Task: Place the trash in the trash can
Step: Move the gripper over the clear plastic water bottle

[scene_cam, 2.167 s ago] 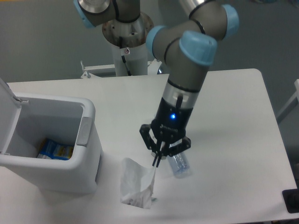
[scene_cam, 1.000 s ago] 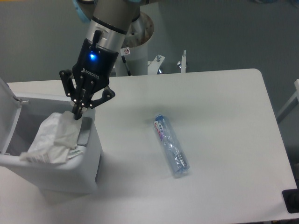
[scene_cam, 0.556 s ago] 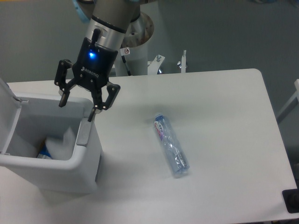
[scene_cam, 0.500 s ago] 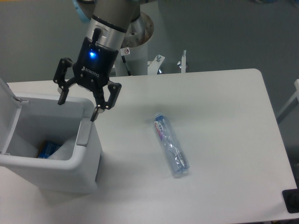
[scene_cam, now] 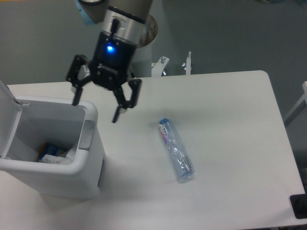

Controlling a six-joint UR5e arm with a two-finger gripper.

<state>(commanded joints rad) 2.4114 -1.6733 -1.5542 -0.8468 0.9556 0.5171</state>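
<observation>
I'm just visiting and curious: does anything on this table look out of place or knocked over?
Only the clear plastic bottle: it lies on its side on the table, well apart from the trash can. Nothing looks spilled or broken. The gripper hangs open and empty beside the bin.

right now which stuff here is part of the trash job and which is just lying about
Part of the job:
- bottle, lying on the table, not yet binned
- wrapper, already in the bin
- bin, lid up
- claw, open and empty

Just there:
- blue-and-yellow packet inside the bin
- black object at the table's near right corner
</observation>
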